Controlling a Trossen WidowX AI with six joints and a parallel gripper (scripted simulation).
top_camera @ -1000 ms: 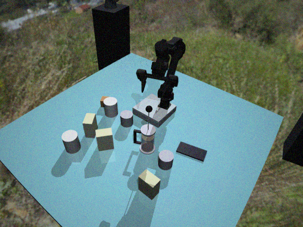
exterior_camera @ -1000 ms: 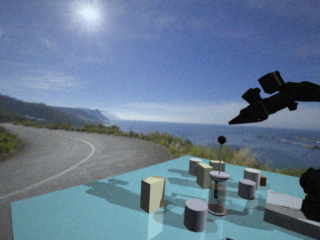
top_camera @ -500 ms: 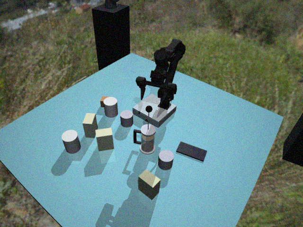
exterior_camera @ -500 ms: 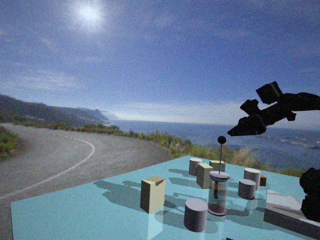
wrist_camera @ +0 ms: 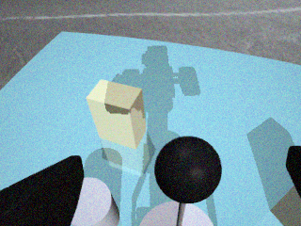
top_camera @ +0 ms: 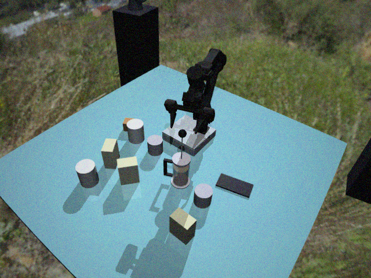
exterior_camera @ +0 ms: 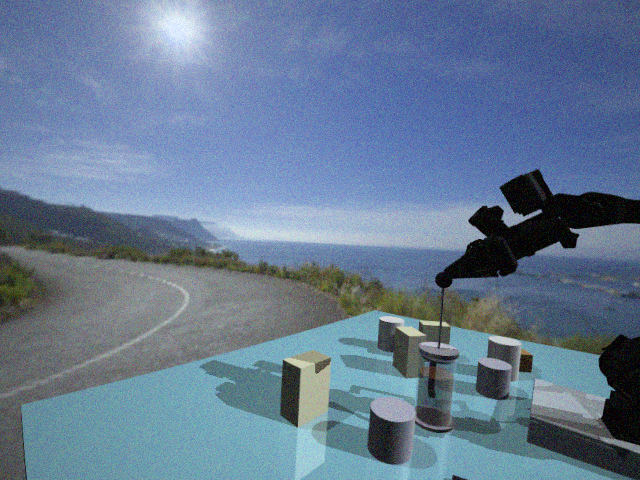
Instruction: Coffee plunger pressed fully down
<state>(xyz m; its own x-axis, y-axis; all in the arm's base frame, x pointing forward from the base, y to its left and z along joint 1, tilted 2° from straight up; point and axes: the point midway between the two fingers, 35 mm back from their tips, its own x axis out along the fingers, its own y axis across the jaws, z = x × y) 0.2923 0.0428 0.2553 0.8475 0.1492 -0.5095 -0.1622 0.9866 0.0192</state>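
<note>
Sky, sea and road ring the blue table (top_camera: 269, 155), where the empty end effector (wrist_camera: 182, 188) gapes around the plunger knob (wrist_camera: 187, 169).

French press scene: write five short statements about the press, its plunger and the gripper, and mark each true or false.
1. The round black plunger knob stands high above the grey lid on its thin rod. True.
2. The clear glass French press lies tipped on its side. False: it stands upright on the light blue table.
3. The black parallel-jaw gripper is clamped shut on the knob. False: its fingers are spread wide, with the knob between them but not gripped.
4. A flat black rectangular slab lies on the table apart from the press. True.
5. The plunger is fully pressed down. False: the rod is still raised.
</note>
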